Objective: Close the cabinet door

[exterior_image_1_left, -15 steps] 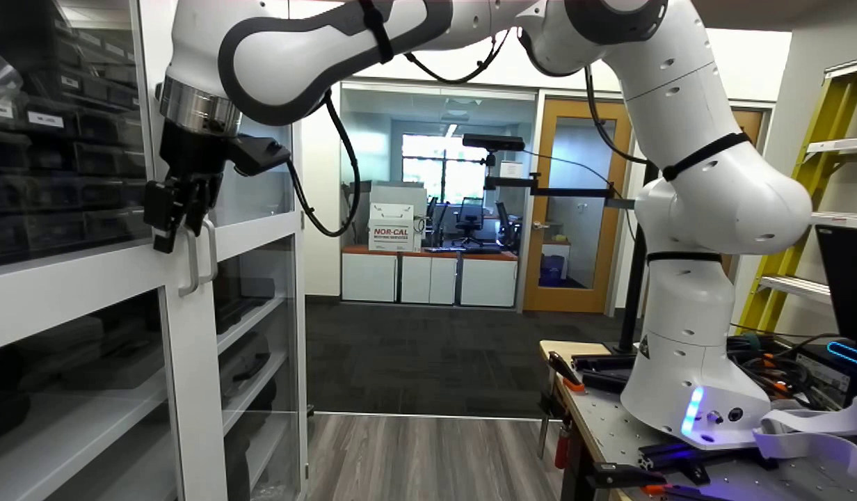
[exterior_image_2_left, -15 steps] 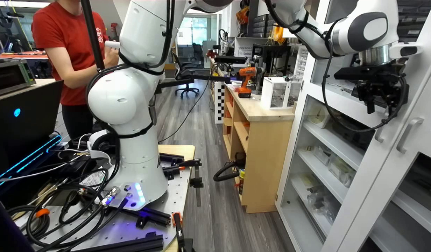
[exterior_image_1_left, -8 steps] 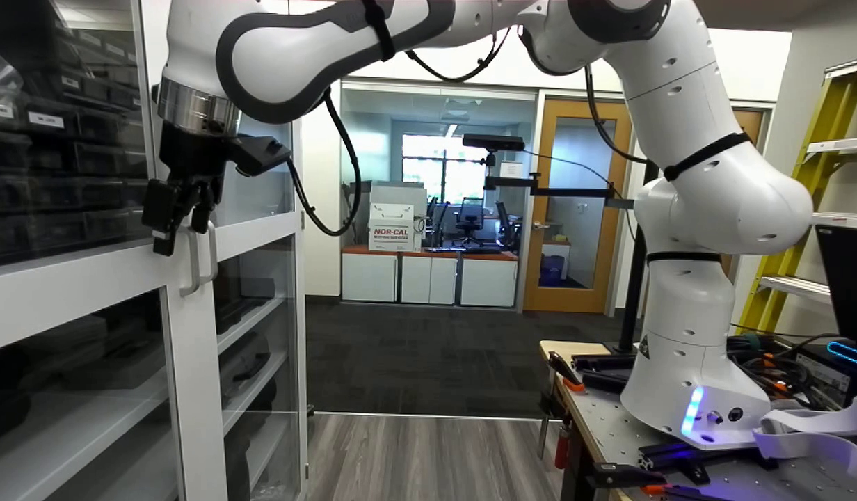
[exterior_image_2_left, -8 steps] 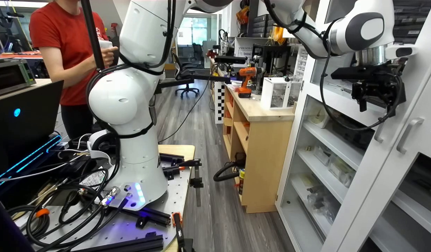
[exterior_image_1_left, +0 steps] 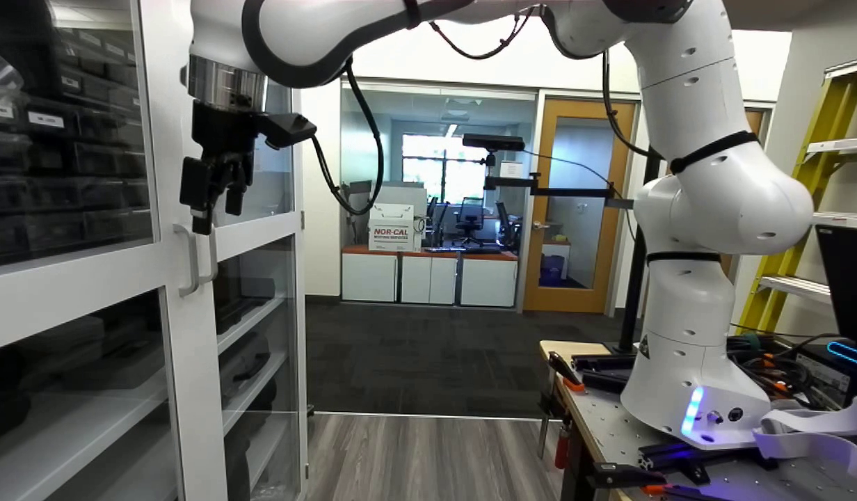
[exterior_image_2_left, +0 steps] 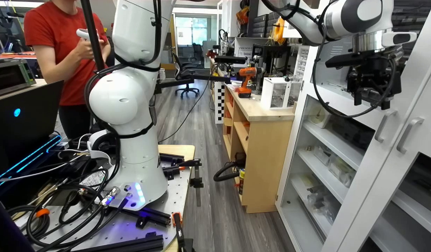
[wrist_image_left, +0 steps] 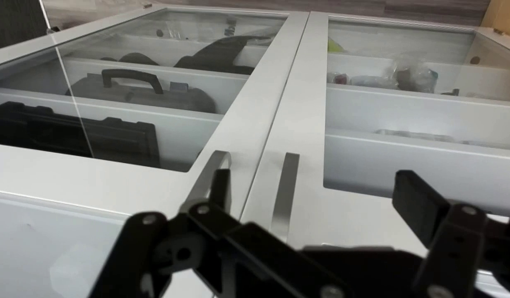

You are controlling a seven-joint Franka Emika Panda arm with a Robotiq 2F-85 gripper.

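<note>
Cabinet door (wrist_image_left: 358, 213): closed | end effector (wrist_image_left: 313, 178): spread apart (plainest in the wrist view) | person (exterior_image_2_left: 75, 80): in an exterior view only

Cropped at the wrist view's bottom edge, the claw (wrist_image_left: 313, 182) partly hides a handle (wrist_image_left: 204, 179).

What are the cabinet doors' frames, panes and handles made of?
Frames: smooth, even white; probably painted metal, possibly laminate.
Panes: clear, see-through with faint reflections; glass or acrylic.
Handles: satin gray, likely metal, judging by their soft sheen.
</note>
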